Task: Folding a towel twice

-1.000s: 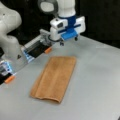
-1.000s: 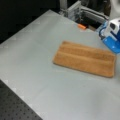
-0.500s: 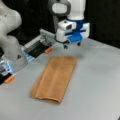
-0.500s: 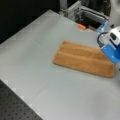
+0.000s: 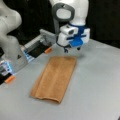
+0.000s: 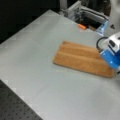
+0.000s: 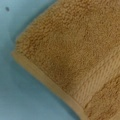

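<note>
On the grey table (image 5: 100, 82) in a front view, the towel (image 5: 54, 78) lies as a long narrow strip, so one fold looks already made. Its long axis runs from about 7 o'clock to 1 o'clock, with the near short end at 7 and the far short edge at 1. The gripper (image 5: 72, 49) hangs just above that far edge, near its 1 o'clock corner, so the towel stretches away from it toward 7 o'clock. Nothing is between the fingers, and they stand wide open. A second arm's white base (image 5: 11, 47) sits at 9 o'clock, well apart from the towel, with a rail (image 5: 41, 41) behind.

Across the table (image 6: 32, 62) in a front view, the towel (image 6: 82, 58) runs from 10 o'clock to 4 o'clock, flat, with paler bands along its length. The blue gripper body (image 6: 111, 56) stands over the 4 o'clock end, at 3 o'clock of the frame; its fingertips are hidden. An orange tab (image 6: 81, 26) lies near the rail at 12 o'clock.

Under the wrist camera, a towel (image 7: 75, 55) corner fills the frame from centre to 3 o'clock, its hem running from 9 to 5 o'clock and a woven band near 4 o'clock. Bare table (image 7: 22, 95) shows at 7 o'clock. No fingers appear here.
</note>
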